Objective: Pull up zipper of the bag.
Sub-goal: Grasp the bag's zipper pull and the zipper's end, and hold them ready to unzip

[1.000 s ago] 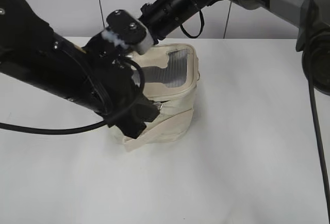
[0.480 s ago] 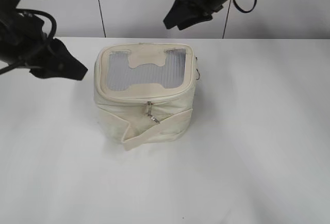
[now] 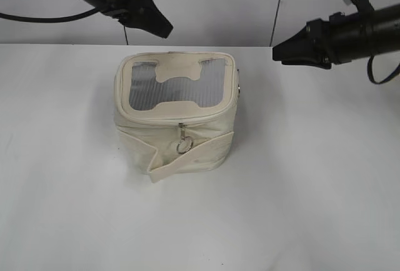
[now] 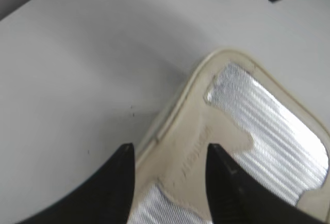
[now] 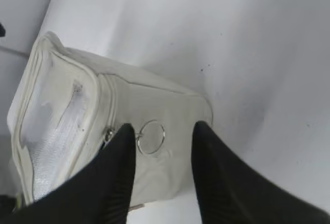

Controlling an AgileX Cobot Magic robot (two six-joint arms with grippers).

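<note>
Since both arms have lifted off within the last second, the bag [image 3: 177,116] stands untouched at table centre. The left gripper [image 3: 153,21] hangs above and behind it, fingers apart and empty; the right gripper [image 3: 286,51] hovers to the right, likewise spread and empty. The zipper [image 3: 181,120] appears run closed along the top rim, its ring pull [image 3: 184,145] hanging on the front face, so the task looks complete. Bare table [image 3: 300,190] surrounds the bag on all sides, leaving free room for withdrawal.

Bag [image 3: 177,118] alone mid-table [image 3: 300,190]; open room all sides, above.
</note>
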